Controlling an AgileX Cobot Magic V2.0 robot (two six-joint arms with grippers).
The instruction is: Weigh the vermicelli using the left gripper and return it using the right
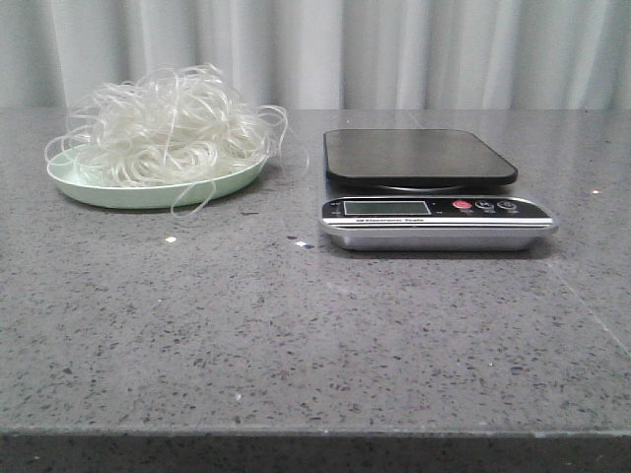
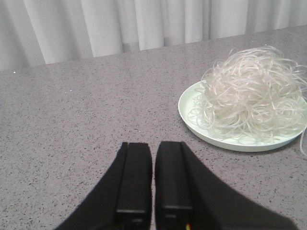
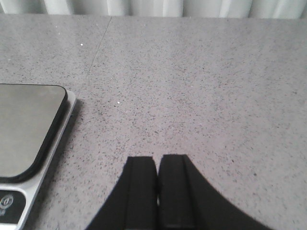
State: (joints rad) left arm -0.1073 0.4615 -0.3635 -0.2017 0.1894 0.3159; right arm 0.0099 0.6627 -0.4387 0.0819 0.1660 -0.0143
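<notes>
The vermicelli [image 1: 163, 126] is a fluffy tangle of whitish strands heaped on a pale green plate [image 1: 118, 189] at the left of the table. It also shows in the left wrist view [image 2: 252, 93], on the plate [image 2: 188, 115]. A kitchen scale [image 1: 424, 187] with a bare black platform stands to the plate's right; its corner shows in the right wrist view [image 3: 29, 134]. My left gripper [image 2: 153, 143] is shut and empty, short of the plate. My right gripper [image 3: 158, 158] is shut and empty, beside the scale. Neither arm shows in the front view.
The grey speckled table [image 1: 296, 325] ends at its front edge [image 1: 315, 432]. A pale curtain [image 1: 394, 49] hangs behind it. A few small crumbs [image 1: 171, 239] lie in front of the plate.
</notes>
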